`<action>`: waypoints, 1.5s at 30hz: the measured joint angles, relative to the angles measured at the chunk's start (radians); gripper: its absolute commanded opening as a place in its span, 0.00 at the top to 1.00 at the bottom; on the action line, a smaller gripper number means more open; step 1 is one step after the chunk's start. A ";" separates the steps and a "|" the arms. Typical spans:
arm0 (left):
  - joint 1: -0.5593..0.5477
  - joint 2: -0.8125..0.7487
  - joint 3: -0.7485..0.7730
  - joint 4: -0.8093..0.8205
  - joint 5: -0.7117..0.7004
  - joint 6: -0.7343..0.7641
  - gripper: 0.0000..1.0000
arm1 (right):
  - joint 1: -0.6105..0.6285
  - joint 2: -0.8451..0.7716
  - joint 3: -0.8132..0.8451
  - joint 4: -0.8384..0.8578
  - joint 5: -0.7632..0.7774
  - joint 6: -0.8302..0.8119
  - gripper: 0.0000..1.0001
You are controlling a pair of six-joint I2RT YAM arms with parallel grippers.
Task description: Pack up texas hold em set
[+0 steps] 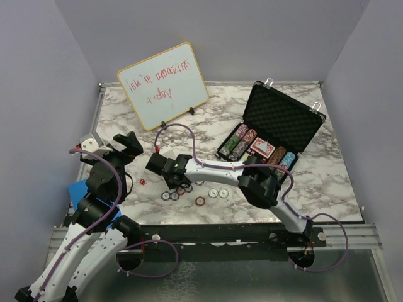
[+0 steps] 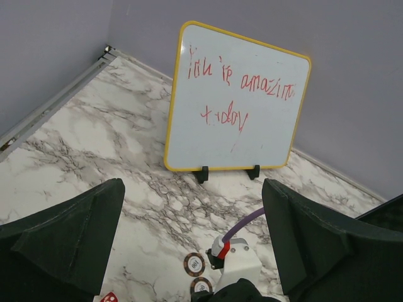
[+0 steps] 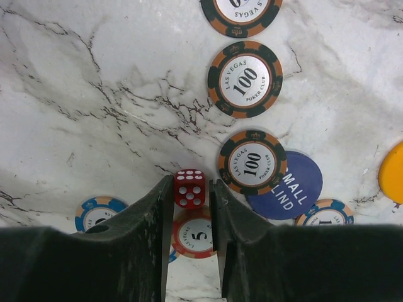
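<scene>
Marble tabletop (image 3: 94, 75): a red die (image 3: 189, 188) sits between the tips of the right claw (image 3: 190, 186), above a half-hidden "5" chip (image 3: 194, 236). Beside it, a "LAS VEGAS 100 POKER CLUB" token (image 3: 252, 162) overlaps a blue disc (image 3: 296, 189) reading "SMALL BLIND", partly covered. The open case (image 1: 283, 116) stands back right. The left claw (image 2: 192, 207) gapes wide, empty.

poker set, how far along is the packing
Done: chip rows and a deck sit in the open case. Under way: the right fingers are part open around a red die. Left: loose chips, the blue button and a second die on the table, then shutting the case. The left fingers are open and empty.
</scene>
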 measured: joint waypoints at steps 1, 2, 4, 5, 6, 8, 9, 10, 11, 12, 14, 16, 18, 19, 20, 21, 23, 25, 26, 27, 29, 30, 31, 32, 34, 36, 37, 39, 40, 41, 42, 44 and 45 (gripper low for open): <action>0.000 0.000 0.000 0.000 0.000 0.000 0.01 | 0.000 -0.001 0.000 0.000 0.000 0.000 0.62; 0.000 0.000 0.000 0.000 0.000 0.000 0.01 | 0.000 -0.002 0.000 0.000 0.000 0.000 0.61; 0.000 0.000 -0.001 0.000 0.000 0.000 0.01 | 0.000 -0.002 0.000 0.000 0.000 -0.001 0.59; 0.000 0.000 -0.002 0.000 0.000 0.000 0.01 | 0.000 -0.002 0.000 0.000 0.000 -0.001 0.59; 0.000 0.000 -0.002 0.000 0.000 0.000 0.01 | 0.000 -0.002 0.000 0.000 0.000 -0.002 0.60; 0.000 0.000 -0.004 0.000 0.000 0.000 0.01 | 0.000 -0.002 0.000 0.001 0.003 -0.002 0.63; 0.000 0.000 -0.005 0.000 0.000 0.000 0.01 | 0.000 -0.003 0.000 0.001 0.005 -0.003 0.65; 0.000 0.000 -0.005 0.000 0.000 0.000 0.01 | 0.000 -0.003 0.000 0.001 0.006 -0.003 0.67; 0.000 0.000 -0.005 0.000 0.000 0.000 0.01 | 0.000 -0.004 0.000 0.001 0.007 -0.003 0.69; 0.000 0.000 -0.005 0.000 0.000 0.000 0.01 | 0.000 -0.005 0.000 0.002 0.008 -0.003 0.71; 0.000 0.000 -0.005 0.000 0.000 0.000 0.01 | 0.000 -0.005 0.000 0.002 0.010 -0.004 0.77; 0.000 0.000 -0.005 0.000 0.000 0.000 0.01 | 0.000 -0.005 0.000 0.002 0.011 -0.003 0.80; 0.000 0.000 -0.005 0.000 0.000 0.000 0.01 | 0.000 -0.006 0.000 0.001 0.015 -0.002 0.81; 0.000 0.000 -0.005 0.000 0.000 0.000 0.01 | 0.000 -0.006 0.000 0.001 0.018 0.000 0.81; 0.000 0.000 -0.005 0.000 0.000 0.000 0.01 | 0.000 -0.006 0.000 0.001 0.021 0.000 0.81; 0.000 0.000 -0.005 0.000 0.000 0.000 0.01 | 0.000 -0.008 -0.001 0.001 0.025 0.001 0.82; 0.000 0.000 -0.005 0.000 0.000 0.000 0.01 | 0.000 -0.025 -0.012 0.001 0.038 0.003 0.81; 0.000 0.000 -0.005 0.000 0.000 0.000 0.01 | 0.000 -0.057 -0.027 0.002 0.057 0.003 0.81; 0.000 0.000 -0.005 0.000 0.000 0.000 0.01 | -0.002 -0.079 -0.037 0.002 0.069 0.002 0.81; 0.000 0.000 -0.005 0.000 0.000 0.000 0.01 | -0.007 -0.108 -0.048 0.003 0.082 0.001 0.81; 0.000 0.000 -0.005 0.000 0.000 0.000 0.01 | -0.015 -0.175 -0.073 0.005 0.109 -0.003 0.81; 0.000 0.000 -0.005 0.000 0.000 0.000 0.01 | -0.023 -0.211 -0.087 0.005 0.120 -0.004 0.81; 0.000 0.001 -0.005 0.000 0.001 0.000 0.01 | -0.035 -0.249 -0.103 0.008 0.132 -0.007 0.81; 0.000 0.002 -0.005 0.000 0.001 0.000 0.01 | -0.053 -0.291 -0.125 0.011 0.145 -0.010 0.81; 0.000 0.003 -0.005 0.000 0.002 0.000 0.01 | -0.105 -0.376 -0.179 0.016 0.172 -0.012 0.81; 0.000 0.003 -0.006 0.000 0.004 0.000 0.01 | -0.180 -0.458 -0.244 0.022 0.196 -0.011 0.81; 0.000 0.003 -0.006 0.000 0.005 -0.001 0.01 | -0.209 -0.486 -0.270 0.022 0.205 -0.010 0.81; 0.000 0.003 -0.009 0.000 0.014 -0.004 0.01 | -0.282 -0.543 -0.337 0.021 0.222 -0.002 0.81; 0.000 0.003 -0.012 0.001 0.020 -0.006 0.01 | -0.317 -0.566 -0.368 0.018 0.231 0.003 0.81; 0.000 0.003 -0.018 0.001 0.029 -0.010 0.01 | -0.354 -0.587 -0.401 0.006 0.238 0.013 0.80; 0.000 0.003 -0.021 0.000 0.036 -0.012 0.01 | -0.377 -0.597 -0.419 -0.003 0.242 0.021 0.80; 0.000 0.003 -0.031 0.000 0.055 -0.019 0.01 | -0.423 -0.620 -0.459 -0.020 0.246 0.039 0.81; 0.000 0.003 -0.034 -0.001 0.062 -0.021 0.01 | -0.451 -0.631 -0.482 -0.029 0.246 0.052 0.81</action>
